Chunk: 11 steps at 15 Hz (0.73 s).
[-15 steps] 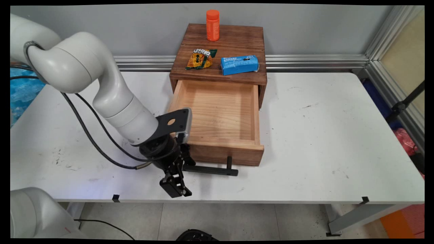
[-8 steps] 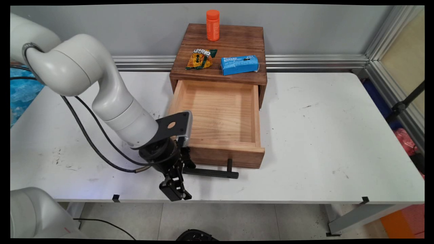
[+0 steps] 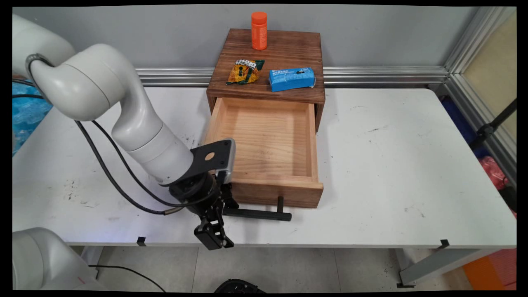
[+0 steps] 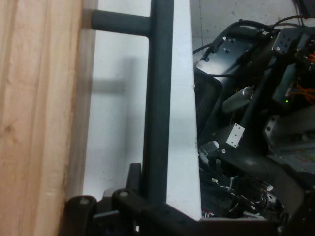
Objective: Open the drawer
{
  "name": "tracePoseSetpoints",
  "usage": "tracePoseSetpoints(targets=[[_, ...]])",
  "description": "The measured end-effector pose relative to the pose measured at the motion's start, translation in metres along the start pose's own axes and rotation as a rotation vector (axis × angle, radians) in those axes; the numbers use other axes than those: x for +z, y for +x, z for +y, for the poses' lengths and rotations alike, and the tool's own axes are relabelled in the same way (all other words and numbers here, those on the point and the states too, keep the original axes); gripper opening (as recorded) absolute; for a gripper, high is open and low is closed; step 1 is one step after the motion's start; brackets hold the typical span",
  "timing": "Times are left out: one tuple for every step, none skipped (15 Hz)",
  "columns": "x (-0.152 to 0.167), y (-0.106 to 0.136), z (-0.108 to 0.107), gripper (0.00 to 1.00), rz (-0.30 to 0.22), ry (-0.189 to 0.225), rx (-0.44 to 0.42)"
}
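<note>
My gripper (image 3: 218, 225) sits at the near edge of the white table (image 3: 392, 165), its jaws open around the left end of the black bar handle (image 3: 258, 214) of the wooden drawer (image 3: 268, 140). The drawer stands pulled well out of its dark wooden cabinet (image 3: 270, 57), its front panel near the table's front edge, so little bare table lies between the handle and the drop. To the right of the drawer the tabletop is broad and open; to the left my own arm and its cables hang over it.

On the cabinet top I see an orange bottle (image 3: 259, 30) at the back, a yellow-green snack packet (image 3: 244, 71) and a blue box (image 3: 292, 78) nearer the front edge, all apart from one another.

From the hand view the handle (image 4: 158, 98) runs up between my fingers (image 4: 132, 179), one of its posts joining the drawer front (image 4: 34, 118), and the table edge (image 4: 189, 123) falls away just beside it to dark equipment (image 4: 256, 147) below, which the main view barely shows
</note>
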<state>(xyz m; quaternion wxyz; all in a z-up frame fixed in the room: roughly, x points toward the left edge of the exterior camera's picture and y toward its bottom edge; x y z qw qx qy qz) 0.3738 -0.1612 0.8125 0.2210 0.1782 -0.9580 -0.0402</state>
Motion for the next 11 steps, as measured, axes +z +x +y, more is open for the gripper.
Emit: tracePoseSetpoints(targets=[[0.0002, 0.0003, 0.0011, 1.00, -0.001, -0.001, 0.000], [0.0004, 0.0004, 0.0020, 1.00, -0.001, -0.001, 0.001], [0.0005, 0.0006, 0.0027, 1.00, -0.002, -0.001, 0.001], [0.0006, 0.0007, 0.0034, 1.00, -0.003, -0.001, 0.003], [0.0008, 0.0007, 0.0040, 1.00, -0.004, 0.000, 0.003], [0.0009, 0.0007, 0.0045, 1.00, -0.004, 0.000, 0.004], [0.0009, 0.0006, 0.0048, 1.00, -0.004, 0.000, 0.005], [0.0010, 0.0005, 0.0050, 1.00, -0.005, 0.000, 0.005], [0.0010, 0.0003, 0.0053, 1.00, -0.006, 0.001, 0.007], [0.0011, 0.0002, 0.0055, 1.00, -0.006, 0.001, 0.008], [0.0011, 0.0000, 0.0056, 1.00, -0.007, 0.001, 0.009]])
